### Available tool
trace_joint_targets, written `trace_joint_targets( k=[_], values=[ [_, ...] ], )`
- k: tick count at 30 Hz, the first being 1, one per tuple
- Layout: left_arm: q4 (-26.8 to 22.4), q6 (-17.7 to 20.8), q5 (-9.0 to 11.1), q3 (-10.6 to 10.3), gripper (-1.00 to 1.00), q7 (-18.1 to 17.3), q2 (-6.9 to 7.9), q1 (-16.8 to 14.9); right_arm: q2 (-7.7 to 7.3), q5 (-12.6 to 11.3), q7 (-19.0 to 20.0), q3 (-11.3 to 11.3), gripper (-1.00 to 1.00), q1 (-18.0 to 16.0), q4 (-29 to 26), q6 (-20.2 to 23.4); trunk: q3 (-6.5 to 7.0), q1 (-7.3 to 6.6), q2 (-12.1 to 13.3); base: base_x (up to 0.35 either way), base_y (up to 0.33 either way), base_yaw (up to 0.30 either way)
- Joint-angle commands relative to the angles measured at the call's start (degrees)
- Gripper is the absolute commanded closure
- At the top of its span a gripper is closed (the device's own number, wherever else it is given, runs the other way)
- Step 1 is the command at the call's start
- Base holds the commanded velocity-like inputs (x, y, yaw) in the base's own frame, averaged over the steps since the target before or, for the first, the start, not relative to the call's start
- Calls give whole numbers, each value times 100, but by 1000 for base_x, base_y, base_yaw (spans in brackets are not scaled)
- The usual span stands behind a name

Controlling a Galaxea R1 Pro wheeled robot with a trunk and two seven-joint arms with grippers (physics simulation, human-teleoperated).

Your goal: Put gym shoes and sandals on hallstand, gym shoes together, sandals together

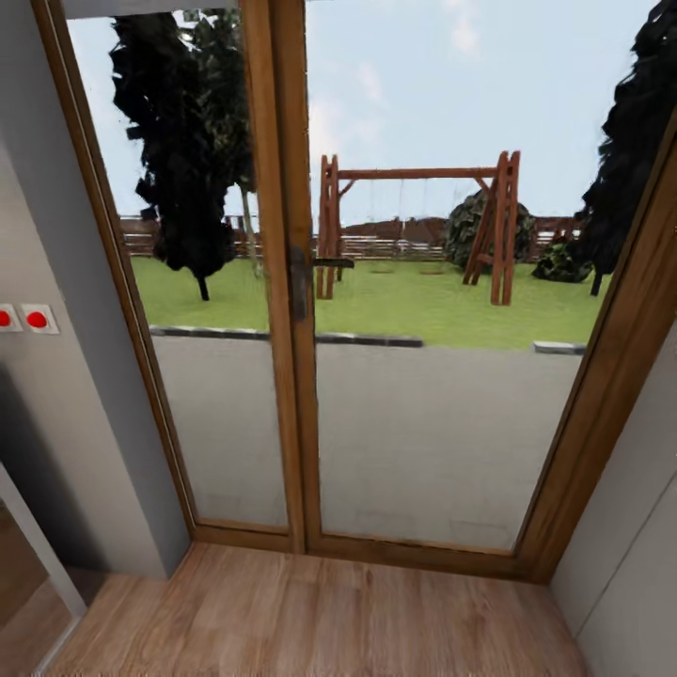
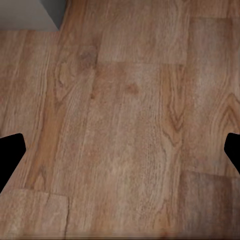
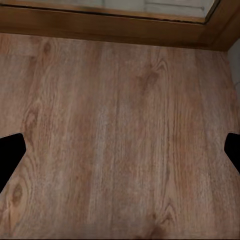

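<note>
Left end effector (image 2: 120, 152): spread wide, its two black fingertips (image 2: 11, 157) at opposite edges of the left wrist view, nothing between them
Under the left end effector: bare corridor floor (image 2: 125, 125) of light brown wood-grain planks, with a plank joint near one fingertip
Ahead of the left end effector: the corner of a grey wall (image 2: 30, 14) meeting the floor, well beyond the fingertips
Right end effector (image 3: 120, 152): also spread wide, black fingertips (image 3: 10, 157) at the two edges of the right wrist view, holding nothing
Under the right end effector: the same wooden planks (image 3: 120, 140), bare between the fingertips
Ahead of the right end effector: the brown wooden bottom rail of the glass door (image 3: 100, 25), where the floor ends
Head view: a glass door (image 1: 301, 282) in a brown wooden frame with a dark handle (image 1: 315, 273) on its middle post; through the glass a paved strip, a lawn, a wooden swing set (image 1: 418, 226), dark trees and a fence
Side wall: grey, with two red buttons (image 1: 26, 320) on white plates
Floor in the head view: wooden planks (image 1: 310, 621) running up to the door's threshold
Shoes, sandals and rack: cannot tell where they are from these views
</note>
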Motion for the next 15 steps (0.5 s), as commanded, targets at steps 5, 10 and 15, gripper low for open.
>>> trace_joint_targets(
  k=[5,10,15],
  values=[
    [7,-136,3,4,-100,-8,-7,4,-3,-49,-1,-4,-100,-2,-8,-31,-6,-3,-3,-282,201,0],
    [11,-178,2,3,-100,-8,-11,12,-3,-49,-8,-4,-100,-2,1,-35,-6,-3,-3,-281,208,0],
    [13,-190,2,3,-100,-8,-12,18,-1,-49,-11,-3,-100,-2,10,-37,-7,-3,-3,-274,212,0]
  ],
)
